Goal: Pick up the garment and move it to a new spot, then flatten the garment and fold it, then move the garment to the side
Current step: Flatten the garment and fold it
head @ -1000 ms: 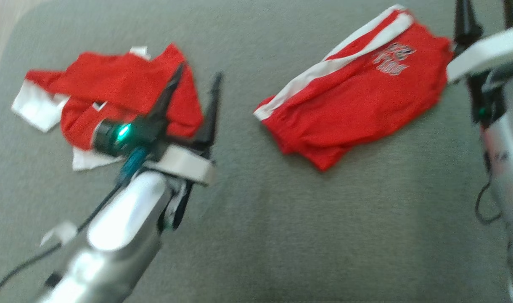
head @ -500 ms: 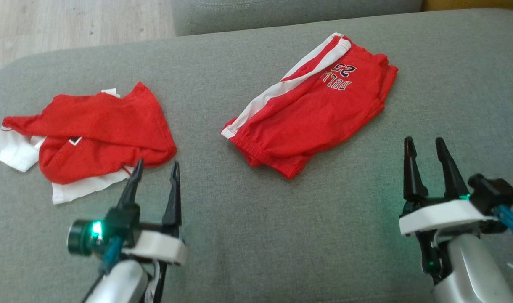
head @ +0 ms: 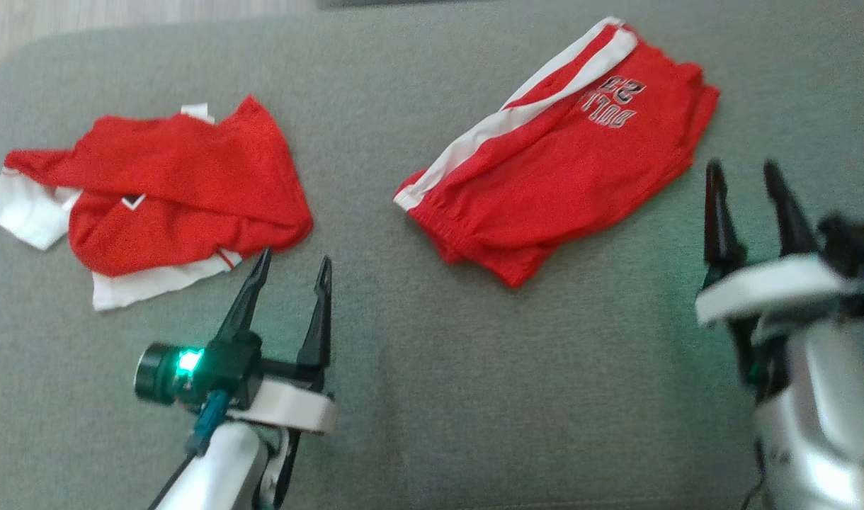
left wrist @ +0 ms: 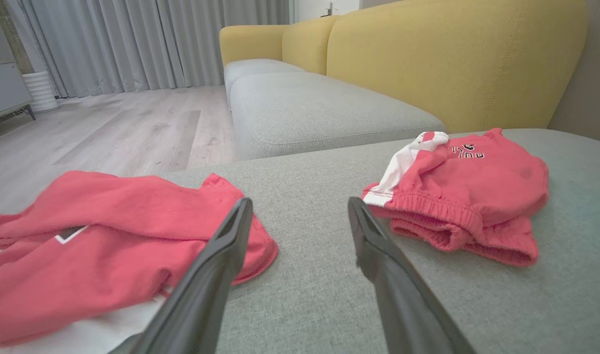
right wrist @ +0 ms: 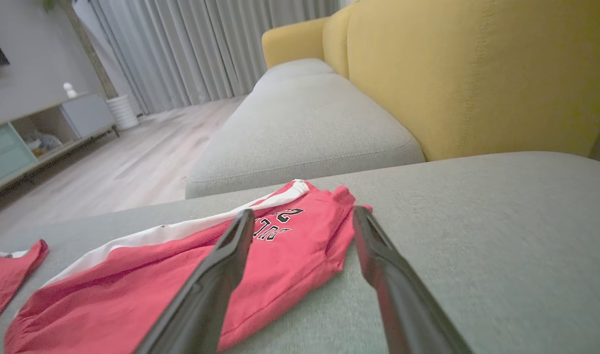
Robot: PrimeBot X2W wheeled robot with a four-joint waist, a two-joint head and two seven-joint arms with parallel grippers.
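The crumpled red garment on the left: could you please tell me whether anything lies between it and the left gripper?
Nothing visible does. The left gripper is open and points at the near edge of the crumpled red garment, with bare grey cushion beside it. The folded shorts lie apart, further right.

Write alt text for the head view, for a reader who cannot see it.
Two red garments lie apart on a grey cushion: a crumpled red-and-white garment at left, folded red shorts with a white stripe at right. In the foreground, the left gripper and right gripper are open and empty.
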